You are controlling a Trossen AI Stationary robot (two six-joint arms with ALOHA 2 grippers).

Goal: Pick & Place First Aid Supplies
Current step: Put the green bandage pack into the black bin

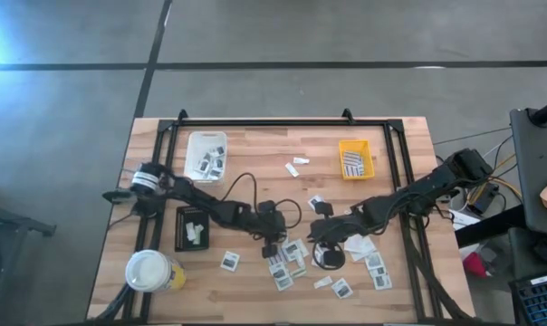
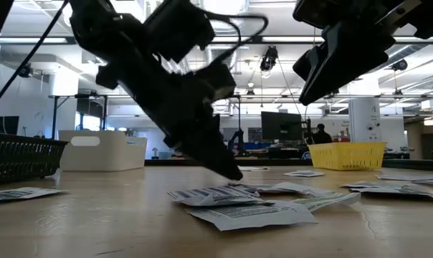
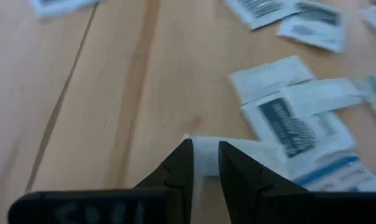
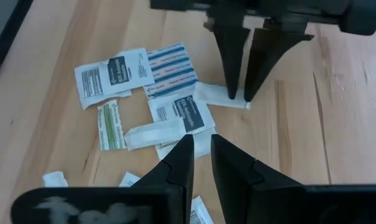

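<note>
White tray (image 1: 207, 155) and black tray (image 1: 193, 228) lie beyond the left gripper's side; yellow tray (image 1: 355, 159) sits past the right gripper. Cup (image 1: 150, 271) stands near the black tray.
</note>
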